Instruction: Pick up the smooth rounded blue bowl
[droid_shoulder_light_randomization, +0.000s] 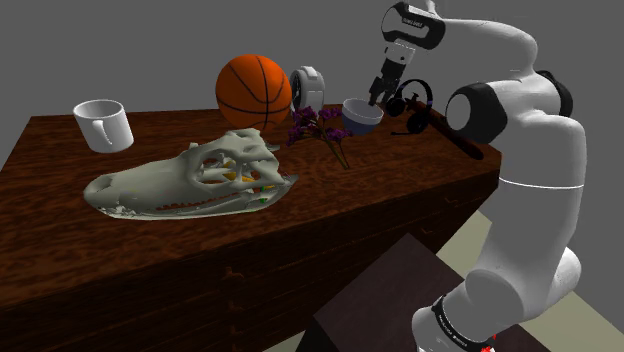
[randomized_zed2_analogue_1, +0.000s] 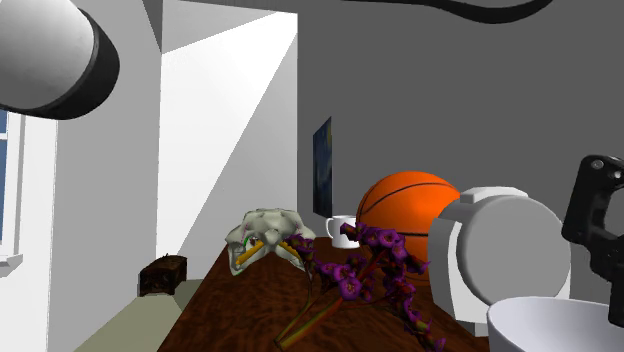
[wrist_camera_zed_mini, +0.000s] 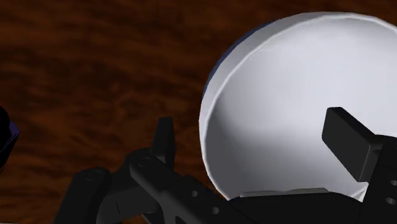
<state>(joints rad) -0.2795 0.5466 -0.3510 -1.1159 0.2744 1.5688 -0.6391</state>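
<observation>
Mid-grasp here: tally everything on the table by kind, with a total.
Blue bowl: 1
White mug: 1
Basketball: 1
Crocodile skull: 1
Purple flower sprig: 1
White round device: 1
Black headphone-like item: 1
Dark stick: 1
Total: 8

Bowl (droid_shoulder_light_randomization: 360, 113) blue outside, white inside; orange basketball (droid_shoulder_light_randomization: 255, 90) w/ black lines.

One camera looks down over the table (droid_shoulder_light_randomization: 400, 180). Another sits low, maybe at its end. Both see the orange ball (droid_shoulder_light_randomization: 255, 90).
</observation>
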